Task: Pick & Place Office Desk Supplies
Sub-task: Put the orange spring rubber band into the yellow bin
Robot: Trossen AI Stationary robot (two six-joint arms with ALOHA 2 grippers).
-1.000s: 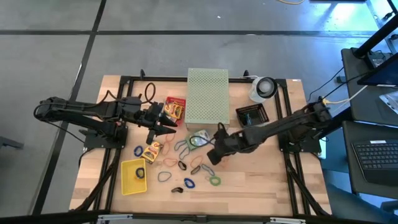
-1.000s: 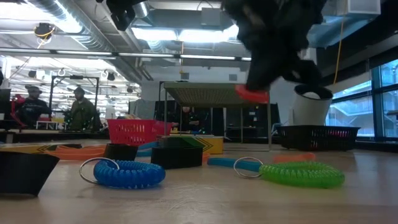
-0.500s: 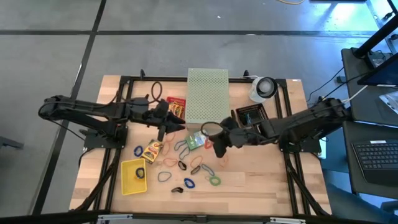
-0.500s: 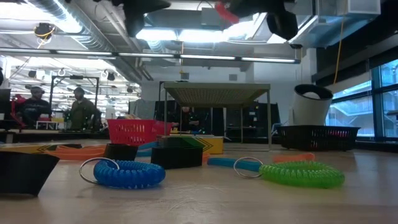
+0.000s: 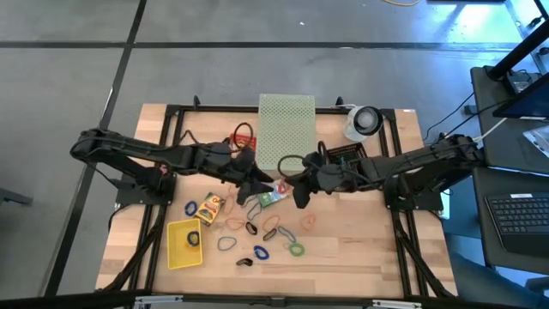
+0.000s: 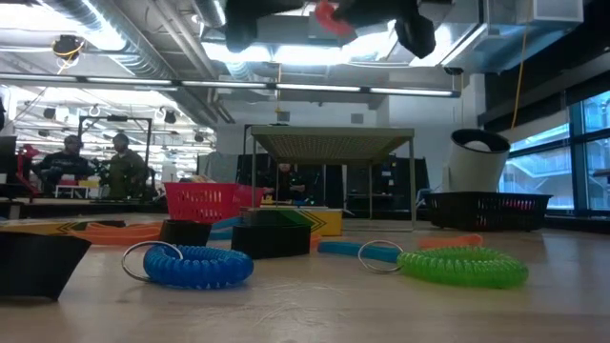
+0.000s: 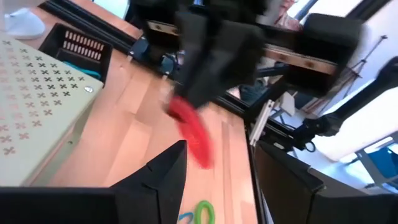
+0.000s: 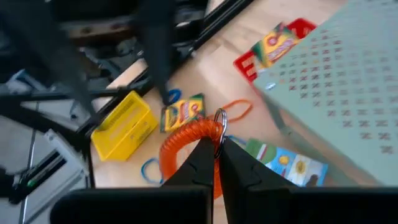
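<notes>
Right wrist view shows the right hand [image 8: 214,163] clenched on an orange-red coiled loop [image 8: 186,140] with a metal ring; held above the desk [image 5: 360,249], it hangs near the front corner of the pale green perforated box [image 5: 286,130]; from above, that hand [image 5: 298,196] sits just in front of the box; the left hand [image 5: 257,184] reaches in beside it, fingers [image 7: 163,176] spread apart and released, with the red loop [image 7: 193,132] just ahead of them in the left wrist view; under both hands, close to the box's front edge, lies a green-and-blue card box [image 5: 273,194]; farther from the box rest a yellow card box [image 5: 208,207], a yellow bin [image 5: 184,243], and scattered loops, among them a green one [image 5: 296,250] and a blue one [image 5: 260,252]; a red basket lies against the box's left side; a black basket [image 5: 347,157] stands at its right.
</notes>
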